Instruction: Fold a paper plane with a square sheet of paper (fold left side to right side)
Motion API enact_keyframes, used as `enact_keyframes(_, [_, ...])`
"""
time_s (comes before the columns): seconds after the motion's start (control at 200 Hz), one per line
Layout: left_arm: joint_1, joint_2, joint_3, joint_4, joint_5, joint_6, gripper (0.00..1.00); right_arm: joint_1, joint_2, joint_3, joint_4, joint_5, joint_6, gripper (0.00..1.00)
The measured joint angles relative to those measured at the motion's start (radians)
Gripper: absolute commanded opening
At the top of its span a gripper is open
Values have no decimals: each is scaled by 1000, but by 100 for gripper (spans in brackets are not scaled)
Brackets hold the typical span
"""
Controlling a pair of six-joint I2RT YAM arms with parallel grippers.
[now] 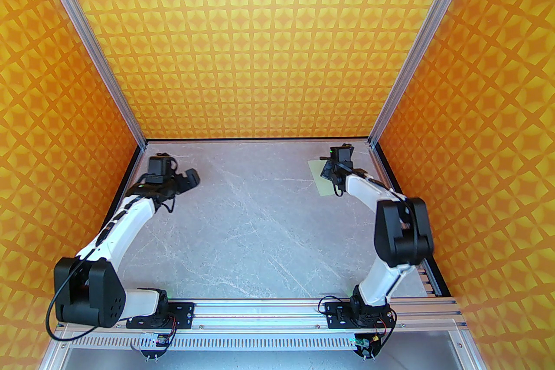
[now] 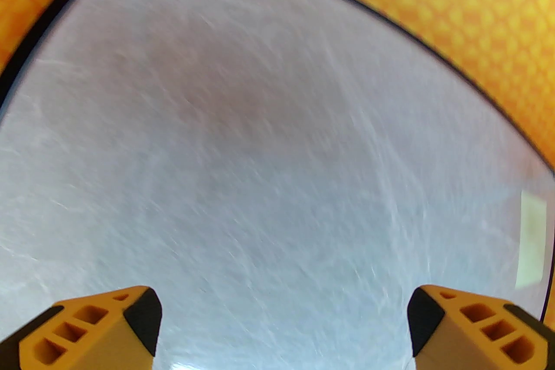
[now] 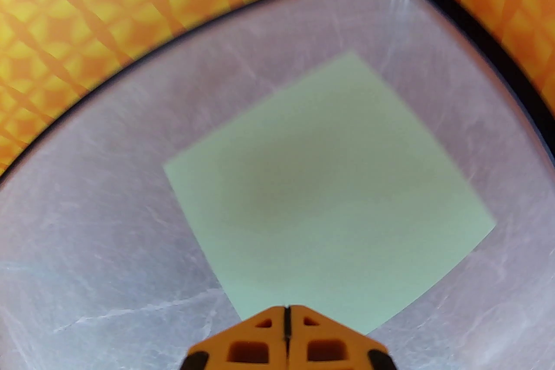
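Mint-green and pale, one thin flat square sheet of paper [image 3: 329, 194] lies unfolded at the far right of the table, close to the back right corner; in the top view the right arm's wrist covers part of it. There is a single sheet, with no crease visible on it.

Two white-and-black robot arms stand at the near edge, each with one gripper. The right gripper [image 3: 286, 309] hangs over the sheet's near edge, its two orange fingers pressed together with only a dark seam between them and nothing visibly caught there; whether the tips touch the paper cannot be told. The left gripper [image 2: 282, 316] is at the far left, well apart from the sheet, its two orange fingers spread wide over bare table, holding nothing. The sheet shows as a pale sliver at the right edge of the left wrist view.

One grey, marble-veined tabletop [image 1: 243, 221] with a thin black border carries everything. Three walls [image 1: 260, 34] printed with an orange and yellow star pattern close it in, joined by two aluminium corner posts [image 1: 91, 43]. One aluminium rail [image 1: 269, 309] runs along the near edge under both arm bases.
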Motion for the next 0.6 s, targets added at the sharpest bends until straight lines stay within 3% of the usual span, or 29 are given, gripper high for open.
enact_keyframes(0.135, [-50,14,21,-14,0,-2,99,-10,117,117,-37,-48,52,0])
enact_keyframes(0.41, [-51,63,99,-45,0,0,99,-45,280,224,-119,-150,173,0])
enact_keyframes(0.6, [-51,59,103,-60,3,2,99,-50,295,227,-144,-187,217,0])
